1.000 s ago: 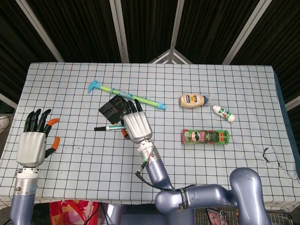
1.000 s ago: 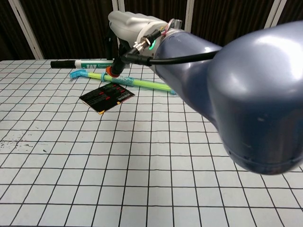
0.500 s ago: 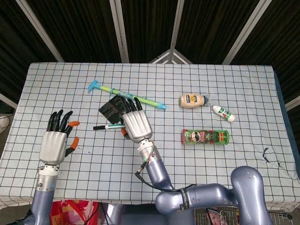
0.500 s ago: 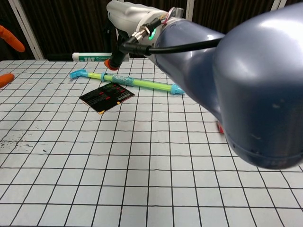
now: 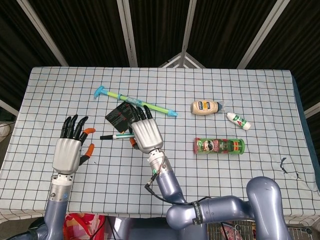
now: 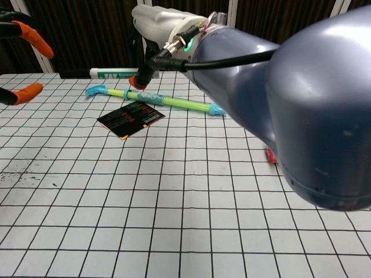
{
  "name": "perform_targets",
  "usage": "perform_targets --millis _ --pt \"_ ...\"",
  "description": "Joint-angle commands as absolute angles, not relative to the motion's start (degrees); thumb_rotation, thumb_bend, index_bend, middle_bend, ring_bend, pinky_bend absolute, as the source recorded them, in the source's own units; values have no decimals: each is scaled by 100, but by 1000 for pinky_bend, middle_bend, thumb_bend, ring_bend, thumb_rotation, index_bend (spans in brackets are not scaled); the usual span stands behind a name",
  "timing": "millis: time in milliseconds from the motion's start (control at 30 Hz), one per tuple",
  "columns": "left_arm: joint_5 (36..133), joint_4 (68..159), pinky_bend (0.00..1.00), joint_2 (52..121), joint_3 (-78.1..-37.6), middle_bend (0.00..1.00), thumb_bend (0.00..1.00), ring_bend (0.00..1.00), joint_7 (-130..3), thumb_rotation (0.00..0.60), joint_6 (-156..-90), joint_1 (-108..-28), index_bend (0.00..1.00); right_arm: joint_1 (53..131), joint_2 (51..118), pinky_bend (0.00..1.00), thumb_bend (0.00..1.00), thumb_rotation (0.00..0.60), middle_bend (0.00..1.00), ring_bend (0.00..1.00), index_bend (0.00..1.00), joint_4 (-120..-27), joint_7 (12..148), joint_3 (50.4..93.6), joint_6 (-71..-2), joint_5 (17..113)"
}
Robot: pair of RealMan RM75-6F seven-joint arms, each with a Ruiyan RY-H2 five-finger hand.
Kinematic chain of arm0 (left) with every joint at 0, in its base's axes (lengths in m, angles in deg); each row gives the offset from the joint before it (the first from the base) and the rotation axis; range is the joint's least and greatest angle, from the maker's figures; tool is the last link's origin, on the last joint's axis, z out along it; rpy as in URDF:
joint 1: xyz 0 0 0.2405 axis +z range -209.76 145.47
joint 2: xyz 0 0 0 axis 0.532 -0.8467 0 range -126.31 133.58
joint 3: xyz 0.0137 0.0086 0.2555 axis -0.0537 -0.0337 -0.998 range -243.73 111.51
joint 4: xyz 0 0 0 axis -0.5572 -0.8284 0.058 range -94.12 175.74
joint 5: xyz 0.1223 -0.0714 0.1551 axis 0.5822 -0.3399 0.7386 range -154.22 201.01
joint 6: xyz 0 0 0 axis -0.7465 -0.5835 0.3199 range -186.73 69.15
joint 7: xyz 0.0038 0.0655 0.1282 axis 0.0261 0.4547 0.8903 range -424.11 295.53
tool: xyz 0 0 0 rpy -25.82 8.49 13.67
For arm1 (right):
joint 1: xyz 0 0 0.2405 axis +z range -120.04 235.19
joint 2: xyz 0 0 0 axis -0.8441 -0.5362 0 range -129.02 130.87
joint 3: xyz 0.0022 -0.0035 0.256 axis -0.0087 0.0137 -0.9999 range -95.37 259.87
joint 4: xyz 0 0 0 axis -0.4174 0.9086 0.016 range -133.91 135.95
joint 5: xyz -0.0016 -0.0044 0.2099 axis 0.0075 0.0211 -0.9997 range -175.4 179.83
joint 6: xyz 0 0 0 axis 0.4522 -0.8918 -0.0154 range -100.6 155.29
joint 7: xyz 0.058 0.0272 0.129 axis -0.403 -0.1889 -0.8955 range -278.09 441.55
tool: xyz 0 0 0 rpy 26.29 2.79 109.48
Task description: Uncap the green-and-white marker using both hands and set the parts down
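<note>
- The right hand (image 5: 146,134) is holding the green-and-white marker (image 5: 116,135) above the table (image 5: 240,95), near the middle; its fingers are covering the marker's right end in the head view.
- In the chest view the right arm is filling the upper right of the frame, hiding the table's right side, and the marker's black cap (image 6: 72,73) is pointing left.
- The left hand (image 5: 70,150) is hovering just left of the cap with fingers spread wide, holding nothing; the chest view is cutting it off to orange fingertips (image 6: 36,38).
- A black card (image 5: 118,116) is lying partly hidden behind the right hand's fingers, near a green-and-blue stick (image 5: 135,102).
</note>
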State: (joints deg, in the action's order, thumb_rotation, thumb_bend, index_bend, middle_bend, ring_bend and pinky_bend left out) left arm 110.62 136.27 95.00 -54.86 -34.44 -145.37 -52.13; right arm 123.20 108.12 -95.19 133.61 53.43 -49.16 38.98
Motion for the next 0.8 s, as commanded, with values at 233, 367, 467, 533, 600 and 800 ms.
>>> perform_targets --millis 233,367,467,533,600,800 --pt "11060 13457 15 9752 -5449 135 469 0 -3392 600 -14433 -5376 448 12350 10785 0 420 600 58 95 684 -9541 13339 5372 -4930 3887" --pt "11115 13385 15 9854 -5445 138 470 0 -3360 600 -14448 -5429 454 12358 10775 0 420 600 59 95 684 -9570 13340 5370 -4956 3875" --pt "11145 13344 15 9919 -5433 139 470 0 -3332 600 -14462 -5464 454 12364 10769 0 421 600 59 95 684 -9587 13342 5372 -4967 3854" --pt "11161 13321 15 9963 -5411 140 470 0 -3326 600 -14465 -5498 454 12370 10762 0 421 600 59 95 684 -9601 13346 5373 -4970 3830" --pt "11181 13306 15 9992 -5400 142 470 0 -3336 600 -14476 -5520 454 12375 10753 0 421 600 59 95 684 -9615 13344 5374 -4970 3824" --pt "11252 13193 15 10067 -5413 148 470 0 -3392 600 -14525 -5556 457 12381 10715 0 421 600 59 95 684 -9659 13342 5378 -4996 3798"
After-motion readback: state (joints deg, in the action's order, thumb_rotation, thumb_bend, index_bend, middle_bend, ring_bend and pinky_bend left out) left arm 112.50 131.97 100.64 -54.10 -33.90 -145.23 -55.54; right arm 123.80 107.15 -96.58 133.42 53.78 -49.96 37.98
